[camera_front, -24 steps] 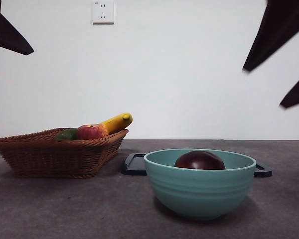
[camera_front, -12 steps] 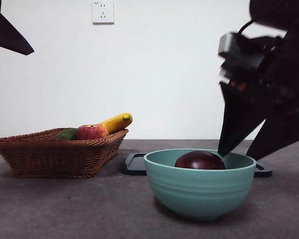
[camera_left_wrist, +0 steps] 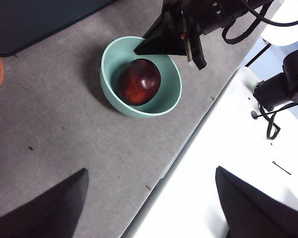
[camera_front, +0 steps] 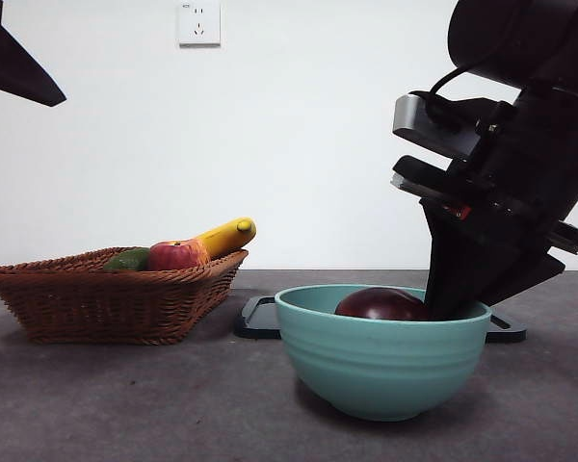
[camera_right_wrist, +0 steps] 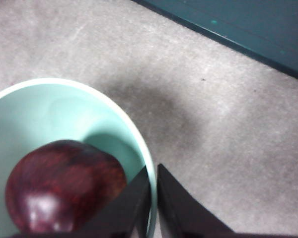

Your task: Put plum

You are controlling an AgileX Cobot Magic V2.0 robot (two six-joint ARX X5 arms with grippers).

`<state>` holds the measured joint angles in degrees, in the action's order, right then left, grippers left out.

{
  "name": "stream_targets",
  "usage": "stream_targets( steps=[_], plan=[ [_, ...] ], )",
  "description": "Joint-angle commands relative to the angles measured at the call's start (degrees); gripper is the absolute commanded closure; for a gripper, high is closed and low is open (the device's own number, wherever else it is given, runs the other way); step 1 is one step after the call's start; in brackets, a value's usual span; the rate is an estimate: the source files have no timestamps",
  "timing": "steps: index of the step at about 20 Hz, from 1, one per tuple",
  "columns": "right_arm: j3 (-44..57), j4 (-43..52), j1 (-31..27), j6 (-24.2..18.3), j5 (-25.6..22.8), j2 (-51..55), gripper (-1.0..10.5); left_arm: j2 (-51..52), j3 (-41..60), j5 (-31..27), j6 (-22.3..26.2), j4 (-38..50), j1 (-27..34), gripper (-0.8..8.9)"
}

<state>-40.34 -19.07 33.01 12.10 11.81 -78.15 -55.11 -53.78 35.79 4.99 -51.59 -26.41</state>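
- The right gripper (camera_front: 455, 306) has come down from the top corner of the front view within the last second and now grips the rim of the teal bowl (camera_front: 380, 366), its jaws pressed together on the wall, one inside and one outside.
- The plum (camera_front: 380, 304) lies inside the bowl, just beside the inner jaw, and appears untouched; the right wrist view shows it (camera_right_wrist: 64, 191) glossy and dark against the pale interior.
- The bowl has shifted slightly toward the wicker basket (camera_front: 111, 298) since the arm arrived, suggesting the gripper is nudging or dragging it.
- The bowl sits near the counter's front edge, with a dark tray (camera_front: 262, 318) behind it.
- The basket near the far-left edge holds an apple (camera_front: 173, 256), a banana (camera_front: 226, 236) and a green fruit (camera_front: 127, 260).
- The left gripper (camera_left_wrist: 151, 208) waits high above with jaws spread wide.
- Judgement: the bowl, not the fruit, is being handled, perhaps to carry the plum in it.
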Motion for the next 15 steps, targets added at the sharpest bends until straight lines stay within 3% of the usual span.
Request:
stream_targets(
  steps=[1, 7, 15],
  plan=[
    [-1.6, 0.1, 0.5, 1.4, 0.2, -0.7, 9.4, -0.3, -0.6, 0.2, 0.0, 0.4, -0.3, 4.10],
    [-11.0, -4.2, -1.0, 1.1, -1.5, -1.1, 9.4, -0.3, -0.6, 0.2, -0.1, 0.4, -0.3, 4.09],
    [-27.5, -7.2, -10.1, -3.7, -1.4, -12.8, 9.4, -0.3, -0.6, 0.2, -0.1, 0.4, -0.3, 4.09]
  ],
)
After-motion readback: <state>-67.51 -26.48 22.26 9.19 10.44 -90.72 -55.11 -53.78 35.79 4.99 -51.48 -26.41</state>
